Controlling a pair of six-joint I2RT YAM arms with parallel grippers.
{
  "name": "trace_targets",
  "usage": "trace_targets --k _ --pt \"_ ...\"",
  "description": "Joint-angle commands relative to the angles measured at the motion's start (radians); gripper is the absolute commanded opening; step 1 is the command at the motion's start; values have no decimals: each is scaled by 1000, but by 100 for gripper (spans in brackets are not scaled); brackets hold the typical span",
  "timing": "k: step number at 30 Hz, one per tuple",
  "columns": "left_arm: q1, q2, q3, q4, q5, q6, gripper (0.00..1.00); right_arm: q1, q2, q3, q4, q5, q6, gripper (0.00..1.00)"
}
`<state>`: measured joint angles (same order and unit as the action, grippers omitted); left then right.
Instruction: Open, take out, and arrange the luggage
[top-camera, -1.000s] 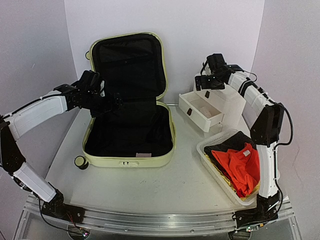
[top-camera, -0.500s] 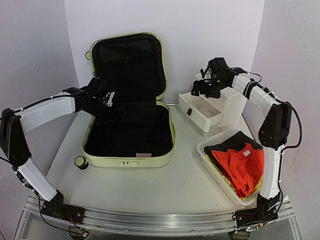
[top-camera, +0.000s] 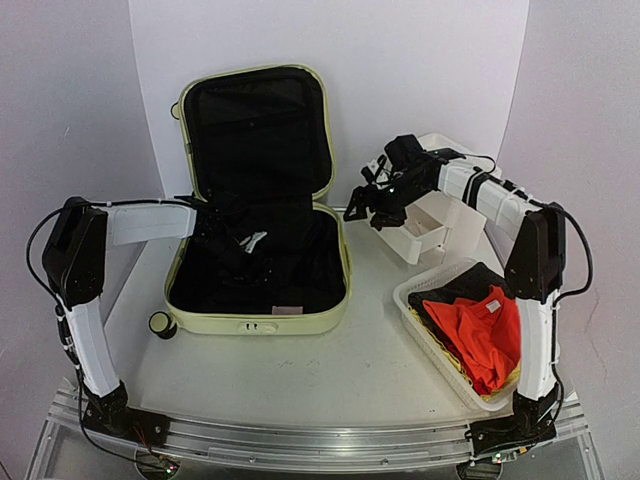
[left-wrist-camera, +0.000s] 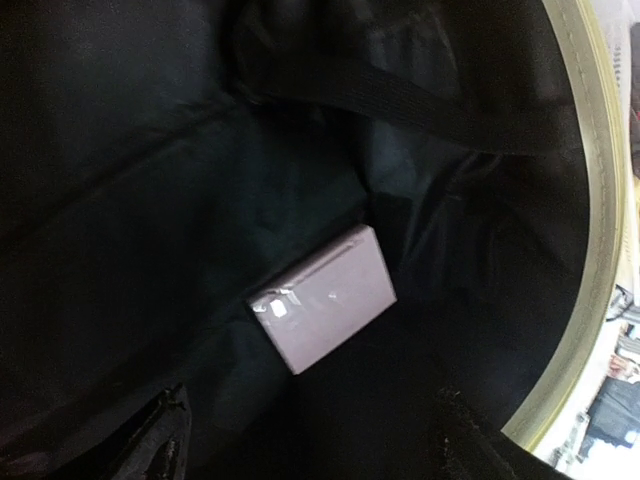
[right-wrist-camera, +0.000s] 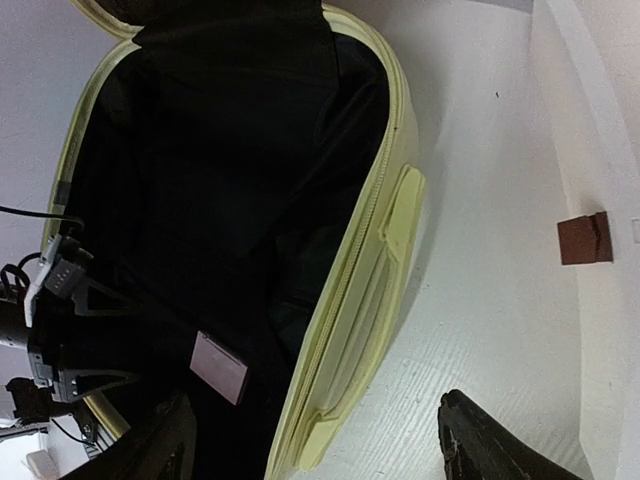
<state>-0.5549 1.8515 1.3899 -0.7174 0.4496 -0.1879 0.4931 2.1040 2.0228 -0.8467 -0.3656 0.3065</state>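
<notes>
Luggage (top-camera: 255, 322) lies open on the surface (top-camera: 300, 375), lid upright; left gripper (top-camera: 245, 248) inside the lower shell, right gripper (top-camera: 358, 212) beside its right rim, both jaws spread, empty; shell judged stiff, slick, bulky, so grip the rim.

The pale box (left-wrist-camera: 322, 297) inside the luggage (left-wrist-camera: 592, 200) shows no readable print.

From above and behind the arm bases (top-camera: 120, 415), we look down across the whole table (top-camera: 330, 380) to the open luggage (top-camera: 310, 322). Our left wrist camera peers close at the black lining (left-wrist-camera: 150, 200) just ahead of the left gripper (left-wrist-camera: 310, 425). Our right wrist camera, behind the right gripper (right-wrist-camera: 312, 410), faces the luggage's rim from farther off, and all three views share the pale box (left-wrist-camera: 322, 297).
</notes>
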Motion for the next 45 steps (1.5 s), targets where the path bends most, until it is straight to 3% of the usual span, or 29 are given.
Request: trace_targets --k 1,6,13,20,25,33,45 --pt "-29 76 97 -31 167 63 80 -7 90 112 -49 -27 48 83" --pt "-36 163 176 -192 96 14 79 -6 193 308 -189 -23 66 84" --pt "-72 216 260 -268 5 -59 88 -6 194 261 -208 12 76 83" --pt "-104 183 336 -379 -216 -292 99 -17 182 273 -209 46 62 84" --pt "-129 220 363 -395 -220 -451 100 -17 151 359 -207 120 78 86" --pt "-211 349 482 -415 -250 -614 100 -35 84 289 -206 90 75 87" --pt "-252 481 556 -450 -411 -759 100 -39 93 315 -199 79 90 87"
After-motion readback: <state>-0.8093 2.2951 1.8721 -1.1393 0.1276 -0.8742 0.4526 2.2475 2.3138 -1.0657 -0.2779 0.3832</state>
